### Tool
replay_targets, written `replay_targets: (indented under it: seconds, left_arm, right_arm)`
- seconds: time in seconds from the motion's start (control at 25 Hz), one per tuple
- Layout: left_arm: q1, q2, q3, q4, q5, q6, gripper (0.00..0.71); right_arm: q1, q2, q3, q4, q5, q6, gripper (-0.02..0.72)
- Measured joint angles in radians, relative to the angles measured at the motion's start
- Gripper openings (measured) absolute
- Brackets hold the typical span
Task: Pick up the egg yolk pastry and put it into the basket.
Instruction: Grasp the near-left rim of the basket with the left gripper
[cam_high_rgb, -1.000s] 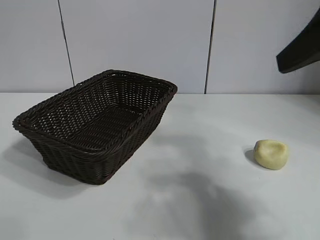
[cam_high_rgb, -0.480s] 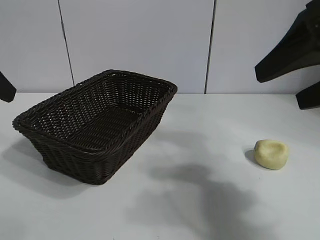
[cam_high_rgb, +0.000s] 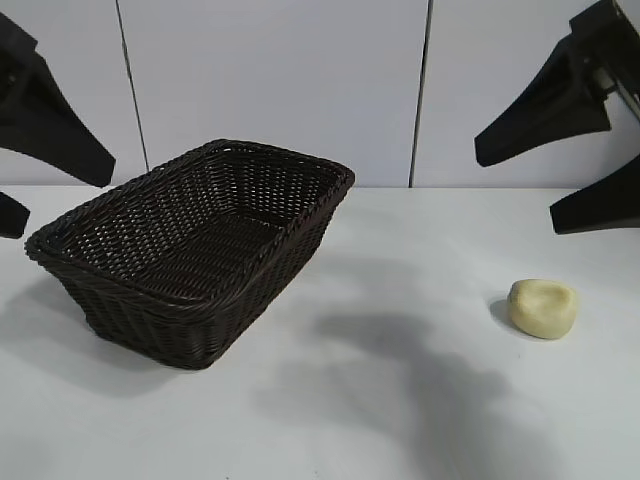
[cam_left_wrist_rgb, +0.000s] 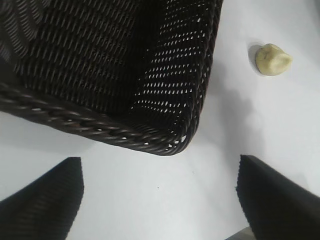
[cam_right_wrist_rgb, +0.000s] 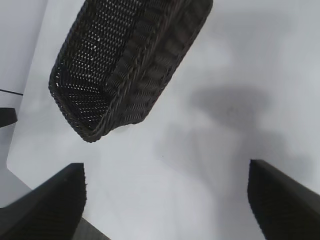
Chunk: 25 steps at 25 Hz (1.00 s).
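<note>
High at the right, the right gripper (cam_high_rgb: 580, 170) hangs wide open and empty on the same side as the egg yolk pastry (cam_high_rgb: 542, 307) (lying untouched on the table, well apart from the basket (cam_high_rgb: 190, 250)), apparently poised to descend; the left gripper (cam_high_rgb: 30, 170), open too, idles.

No text, label, brand, number or sign can be read in any of the views.
</note>
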Motion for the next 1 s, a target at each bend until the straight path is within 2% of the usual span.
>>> replay_targets:
  seconds: [0.16, 0.44, 0.64, 1.0]
  left_arm:
    - [-0.022, 0.000, 0.000, -0.006, -0.018, 0.000, 0.605]
    - [-0.022, 0.059, 0.000, -0.020, -0.008, -0.001, 0.605]
    - [-0.022, 0.085, 0.000, -0.022, -0.005, -0.001, 0.605]
    - [-0.022, 0.085, 0.000, -0.023, -0.027, -0.001, 0.605]
  right_arm:
    - [0.025, 0.034, -0.040, 0.003, 0.016, 0.000, 0.631]
    - [0.205, 0.036, -0.101, -0.014, -0.029, -0.007, 0.631]
    - [0.213, 0.042, -0.102, -0.040, -0.051, -0.007, 0.631]
    - [0.213, 0.118, -0.106, -0.041, -0.080, -0.007, 0.631]
